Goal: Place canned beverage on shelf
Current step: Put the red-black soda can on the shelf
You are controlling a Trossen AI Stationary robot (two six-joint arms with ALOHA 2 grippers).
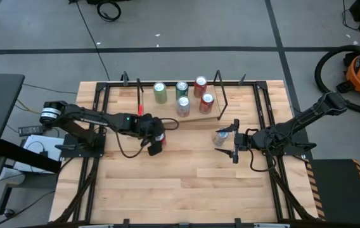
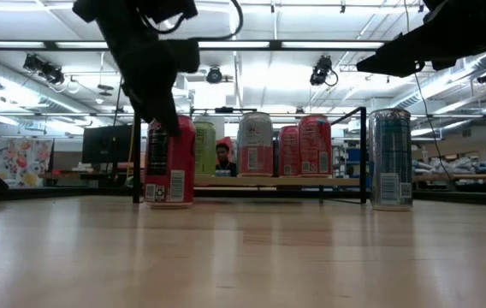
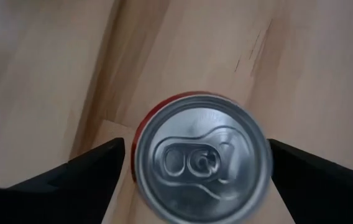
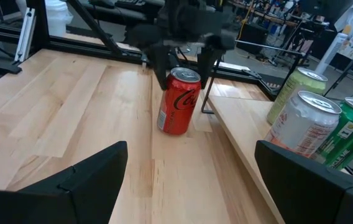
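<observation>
1. We saw a red can [image 4: 178, 101] standing upright on the pale wood-plank table [image 1: 186, 190], just in front of the left end of the shelf [image 1: 206, 116] and not on it.
2. The left gripper [image 1: 157, 140] hung directly over that can. From the left wrist view its dark fingers [image 3: 77, 180] stood apart on either side of the round silver lid, with a thin gap of table showing between finger and can on the left side only.
3. The can was a smooth cylinder with a brushed metal top and pull tab, and a white label panel low on its side.
4. The shelf was a low, light wooden board with thin black rod uprights. Five cans stood on it: two green, two red and one pale with pinkish print [image 4: 301, 123].
5. The right gripper [image 1: 235, 140] waited near the right end of the shelf, fingers [image 4: 71, 186] spread wide, beside a tall silver-blue can [image 2: 390, 158] standing on the table.
</observation>
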